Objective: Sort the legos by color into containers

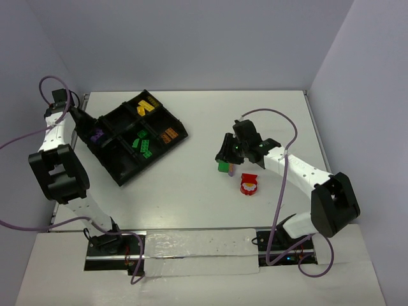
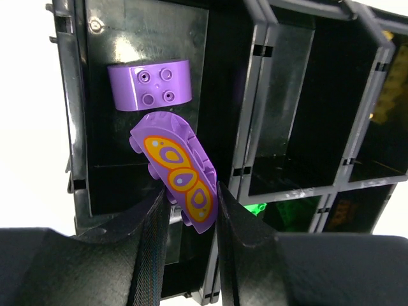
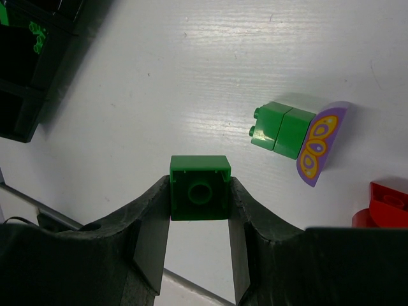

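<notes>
At the far left of the white desk (image 1: 191,210), the left hand (image 2: 190,205) reaches over the left edge of the black tray (image 1: 121,173). Its two fingers (image 2: 150,236) are closed on the lower end of a purple wing piece (image 2: 178,171) printed with orange and yellow ovals. The piece is tilted above the tray's leftmost compartment. A purple rounded brick (image 2: 150,85) lies studs up on the floor of that same compartment, just beyond the wing piece and apart from it.

The tray sits at an angle on the left half of the desk. Three yellow bricks (image 1: 148,106) are in its far compartment. Green plates (image 1: 143,144) lie in a middle compartment, and two orange bricks are in the one at the tray's right corner.

Right of centre, well apart from the tray, the right hand (image 3: 199,186) is closed on a green square brick (image 3: 200,167), pinched at both sides between its fingers. The brick is held clear of the desk.

Close to that hand, a green bar (image 3: 282,126) lies on its side on the desk. Its right end is a purple wing-shaped part with the same orange pattern. Furthest right, near the bar but not touching it, a red-and-white piece (image 1: 248,185) rests on the desk.
</notes>
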### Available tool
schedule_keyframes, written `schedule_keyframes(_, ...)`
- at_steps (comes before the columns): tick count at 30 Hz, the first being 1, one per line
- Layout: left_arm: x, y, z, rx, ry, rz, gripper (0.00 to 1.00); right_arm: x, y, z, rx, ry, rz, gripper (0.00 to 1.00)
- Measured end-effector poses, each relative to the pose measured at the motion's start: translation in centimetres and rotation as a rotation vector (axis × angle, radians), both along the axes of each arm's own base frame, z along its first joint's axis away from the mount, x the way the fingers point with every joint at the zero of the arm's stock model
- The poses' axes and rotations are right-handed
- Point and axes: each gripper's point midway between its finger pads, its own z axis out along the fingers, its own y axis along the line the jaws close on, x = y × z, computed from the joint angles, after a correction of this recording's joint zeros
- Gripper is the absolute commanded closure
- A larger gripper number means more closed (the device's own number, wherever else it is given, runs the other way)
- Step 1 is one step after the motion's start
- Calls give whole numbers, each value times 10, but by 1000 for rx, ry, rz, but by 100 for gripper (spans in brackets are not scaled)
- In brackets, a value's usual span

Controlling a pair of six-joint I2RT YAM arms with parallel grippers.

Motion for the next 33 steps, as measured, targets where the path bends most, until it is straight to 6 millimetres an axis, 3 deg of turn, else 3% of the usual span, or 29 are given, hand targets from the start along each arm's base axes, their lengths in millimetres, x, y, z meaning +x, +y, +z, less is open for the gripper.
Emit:
schedule_keyframes(2, 0, 0, -5, -6, 10, -2, 76, 0, 1, 0, 0, 0, 2, 100)
schedule_keyframes(8, 4, -1, -4, -7, -6, -16, 34, -1, 1, 0, -1, 1, 2, 100)
schedule_keyframes(11, 5, -3, -3, -8, -15, -36, 20, -1, 1, -1, -2, 2, 3, 100)
schedule_keyframes(19, 6, -7, -1, -7, -24, -78, 16, -2, 2, -1, -12, 0, 7, 100)
schedule_keyframes(23, 5, -19, 12, 25, -45, -123, 17, -7, 13, 3, -42, -17, 40, 100)
schedule_keyframes(26, 4, -58, 36, 74, -84, -231, 17, -15, 41, 10, -61, -38, 120, 100)
schedule_keyframes(30, -10, -141, 69, 107, -167, -435, 17, -24, 82, 12, -74, -51, 224, 100)
schedule_keyframes(33, -37, -185, 70, 76, -174, -550, 17, -29, 103, 6, -89, -42, 273, 100)
